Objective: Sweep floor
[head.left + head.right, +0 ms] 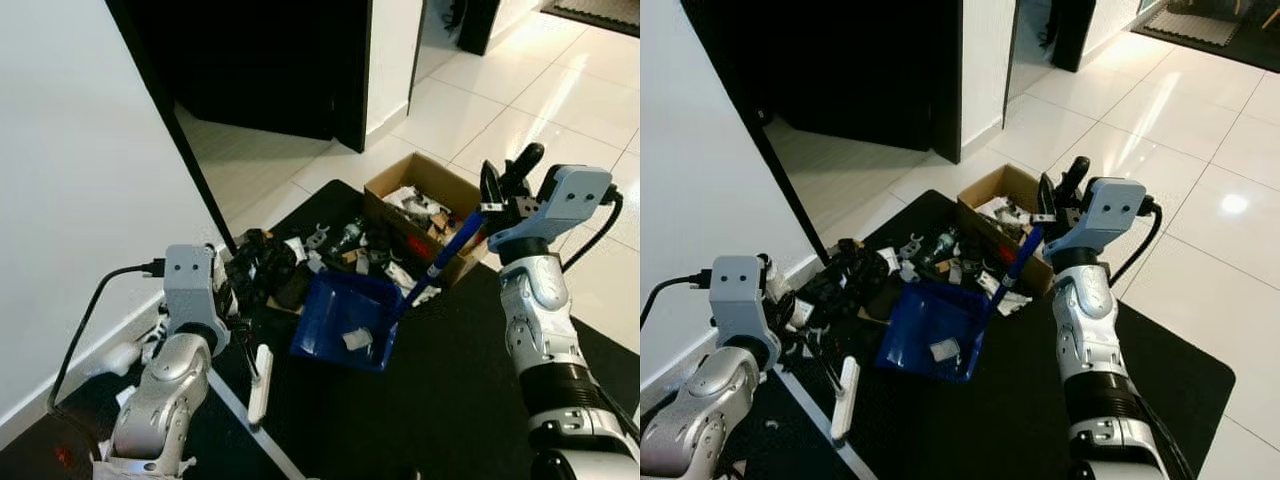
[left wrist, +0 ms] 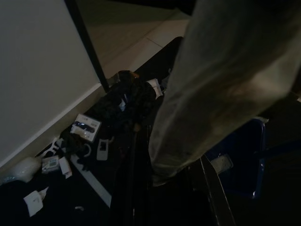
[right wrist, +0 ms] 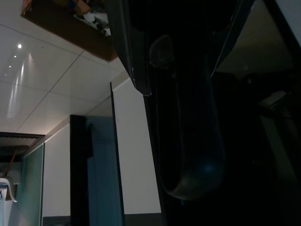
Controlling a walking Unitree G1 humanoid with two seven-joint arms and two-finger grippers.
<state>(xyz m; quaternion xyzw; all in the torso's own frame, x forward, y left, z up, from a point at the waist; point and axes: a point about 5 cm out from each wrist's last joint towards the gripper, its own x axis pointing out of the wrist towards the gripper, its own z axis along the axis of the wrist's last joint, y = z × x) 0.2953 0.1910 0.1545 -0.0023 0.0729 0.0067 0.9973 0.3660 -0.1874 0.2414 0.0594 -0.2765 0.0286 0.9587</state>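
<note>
A blue dustpan sits tilted on the black mat, with a white scrap inside it. Its long blue handle rises to my right gripper, which is shut on the top end. My left gripper is held high beside the dustpan's left side, shut on a brush with a white handle and a dark head. The pale handle runs blurred and close across the left wrist view. Several scraps of litter lie on the mat behind the dustpan.
An open cardboard box full of rubbish stands on the mat's far edge, right of the litter. A white wall runs along my left, a dark doorway lies ahead. Glossy white tiles stretch to the right. More scraps lie by the skirting.
</note>
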